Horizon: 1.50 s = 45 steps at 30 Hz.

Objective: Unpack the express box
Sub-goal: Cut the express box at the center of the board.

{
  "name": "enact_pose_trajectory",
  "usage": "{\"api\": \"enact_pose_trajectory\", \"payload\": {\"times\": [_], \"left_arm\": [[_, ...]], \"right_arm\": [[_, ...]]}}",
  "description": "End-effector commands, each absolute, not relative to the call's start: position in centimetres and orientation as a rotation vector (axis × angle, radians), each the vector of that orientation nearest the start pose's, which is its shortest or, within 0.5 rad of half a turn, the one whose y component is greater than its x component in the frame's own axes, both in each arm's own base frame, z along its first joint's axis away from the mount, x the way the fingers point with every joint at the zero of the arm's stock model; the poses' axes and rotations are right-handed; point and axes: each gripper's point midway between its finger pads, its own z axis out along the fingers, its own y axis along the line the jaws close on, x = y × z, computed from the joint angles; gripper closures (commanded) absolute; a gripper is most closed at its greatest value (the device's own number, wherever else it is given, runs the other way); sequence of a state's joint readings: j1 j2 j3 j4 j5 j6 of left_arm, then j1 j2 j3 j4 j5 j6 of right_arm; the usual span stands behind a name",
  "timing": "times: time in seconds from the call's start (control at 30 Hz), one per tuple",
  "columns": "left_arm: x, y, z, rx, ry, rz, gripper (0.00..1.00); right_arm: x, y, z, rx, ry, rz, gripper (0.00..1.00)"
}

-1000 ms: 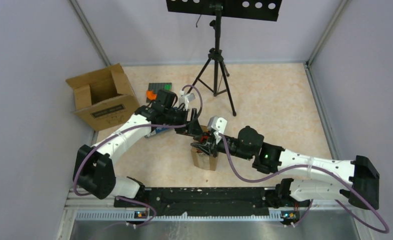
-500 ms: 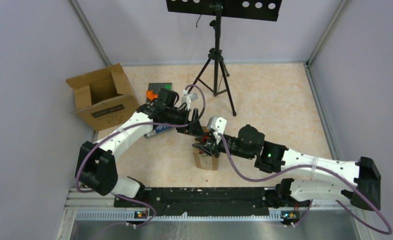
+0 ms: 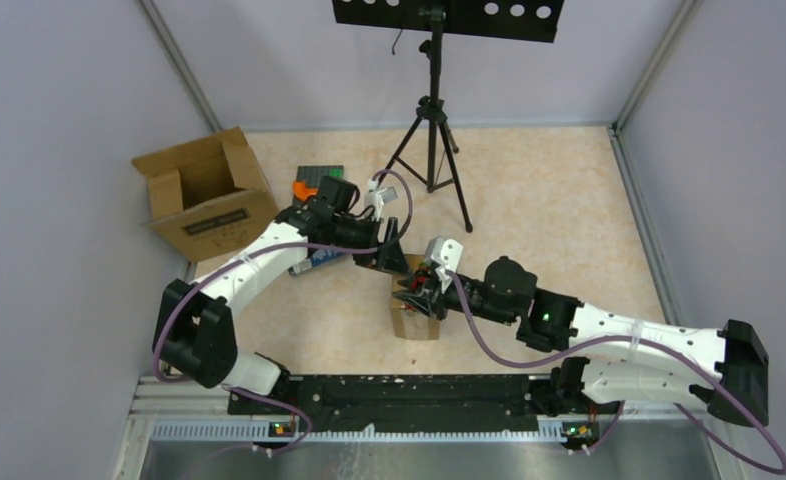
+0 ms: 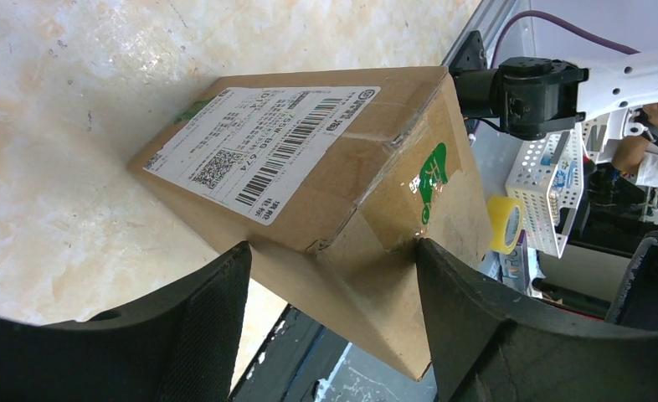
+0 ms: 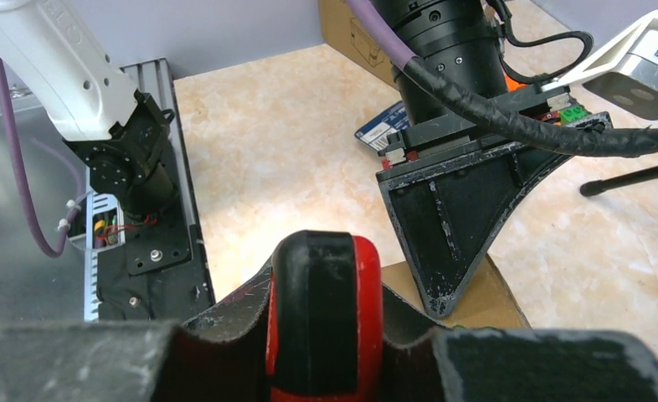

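The express box (image 3: 412, 320) is a small brown carton with a white shipping label (image 4: 263, 138), standing on the table just ahead of the arm bases. My left gripper (image 3: 389, 254) straddles its end from the far side. Both fingertips (image 4: 225, 293) press on the cardboard, so it is shut on the box at a wide span. In the right wrist view one left finger (image 5: 451, 226) rests on the box's edge (image 5: 497, 295). My right gripper (image 3: 416, 300) hovers at the box top, shut on a red and black cutter (image 5: 326, 293).
A larger open carton (image 3: 206, 195) stands at the back left. A dark tray with an orange piece (image 3: 314, 180) and a blue packet (image 3: 314, 262) lie behind the left arm. A black tripod (image 3: 431, 150) stands at the back centre. The base rail (image 3: 399, 395) runs along the near edge.
The right arm has drawn slightly to the right and towards the near edge, the cutter moving with it. The left gripper shifted a little to the right on the box, which stays put.
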<state>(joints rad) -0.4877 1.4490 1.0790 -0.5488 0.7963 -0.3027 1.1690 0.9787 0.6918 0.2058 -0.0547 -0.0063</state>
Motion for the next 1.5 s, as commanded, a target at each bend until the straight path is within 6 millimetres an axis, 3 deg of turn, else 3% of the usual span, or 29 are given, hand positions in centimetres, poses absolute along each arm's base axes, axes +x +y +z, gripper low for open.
{"api": "enact_pose_trajectory", "payload": {"times": [0.0, 0.2, 0.5, 0.63, 1.07, 1.47], "left_arm": [[22.5, -25.8, 14.4, 0.609, 2.569, -1.171, 0.26], [23.0, -26.0, 15.2, 0.616, 2.546, -1.172, 0.26], [24.4, -26.8, 16.4, 0.629, 2.512, -1.172, 0.25], [24.7, -26.9, 16.3, 0.643, 2.51, -1.165, 0.25], [24.3, -26.2, 14.2, 0.663, 2.556, -1.127, 0.25], [24.2, -26.4, 14.2, 0.667, 2.551, -1.142, 0.25]], "right_arm": [[13.8, 33.9, 26.4, -0.978, 1.421, 0.896, 1.0], [14.0, 34.3, 27.1, -0.962, 1.408, 0.9, 1.0], [15.2, 36.5, 32.3, -0.845, 1.329, 0.948, 1.0], [15.8, 37.1, 32.0, -0.841, 1.345, 0.926, 1.0], [16.2, 35.7, 34.6, -0.81, 1.343, 0.883, 1.0], [15.6, 33.8, 34.4, -0.836, 1.311, 0.845, 1.0]]}}
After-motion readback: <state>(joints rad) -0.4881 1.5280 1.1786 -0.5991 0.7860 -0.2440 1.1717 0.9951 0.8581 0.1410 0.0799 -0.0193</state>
